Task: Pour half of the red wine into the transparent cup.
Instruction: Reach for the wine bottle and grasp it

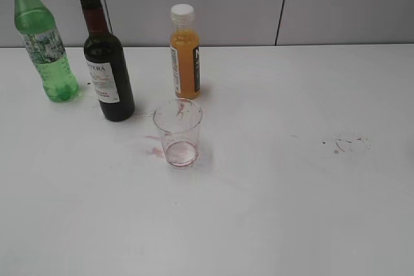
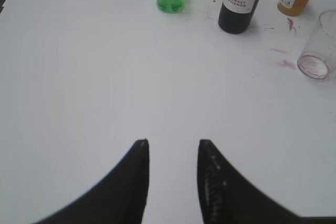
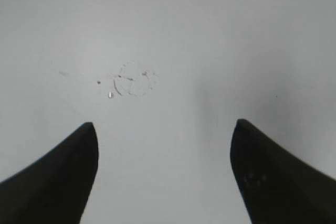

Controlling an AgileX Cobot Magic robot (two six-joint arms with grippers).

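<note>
Red wine is sitting sealed off inside its dark bottle, upright at the back left of the white table, between the green bottle and the orange juice bottle. The transparent cup is standing just in front, between wine and juice, near both. Both arms are hanging back: the left gripper is showing its fingers parted over bare table, well short of the bottles, and the right gripper is gaping wider above a faint ring stain, holding nothing.

Risks, as I'm judging them: the bottles are crowding each other, so a wide approach is likely clipping a neighbour. That cup is looking light though wide-mouthed; a fast tilt is liable to overshoot or knock it. Pink splashes are already marking the table beside it. The cup is clear, tapering, empty but for reddish dregs.
</note>
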